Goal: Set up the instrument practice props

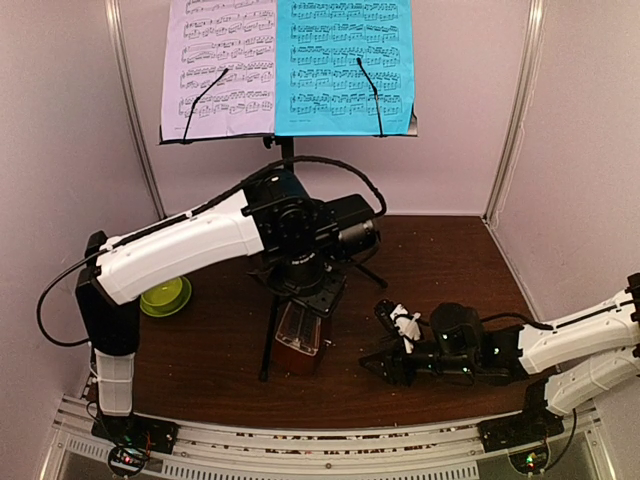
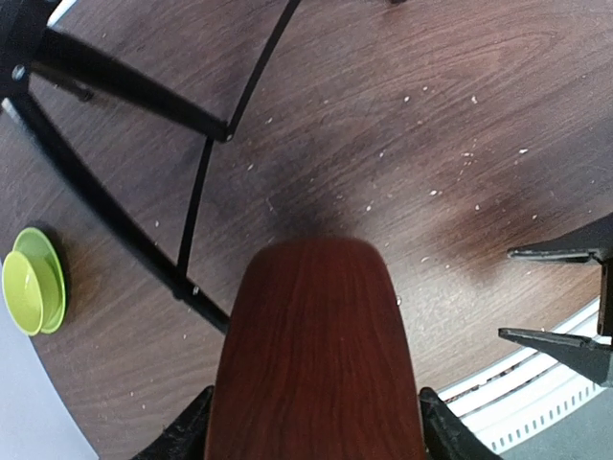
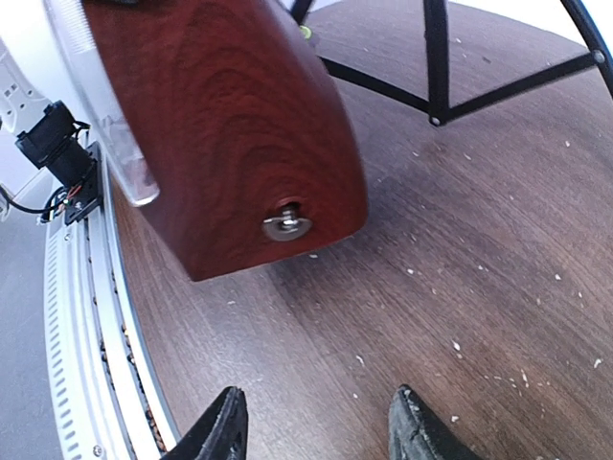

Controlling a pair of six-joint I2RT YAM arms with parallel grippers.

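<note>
Left claw (image 2: 311, 436) grips the small reddish-brown wooden pyramid metronome (image 1: 300, 340) by its flanks, beside the black tripod music stand (image 1: 287, 152). We think it is held above the dark wooden surface (image 1: 450, 260). Right claw (image 3: 316, 422) stands wide and empty, facing its winding key (image 3: 285, 225), likely ready to assist.

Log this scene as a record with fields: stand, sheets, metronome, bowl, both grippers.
music stand: black tripod, standing upright
sheets: lilac sheet left, cyan sheet right, both on the stand's desk
metronome: reddish-brown, beside the stand's legs
bowl: lime-green, left of the stand
left gripper: closed on the metronome's sides
right gripper: open, empty, pointing at the metronome
</note>
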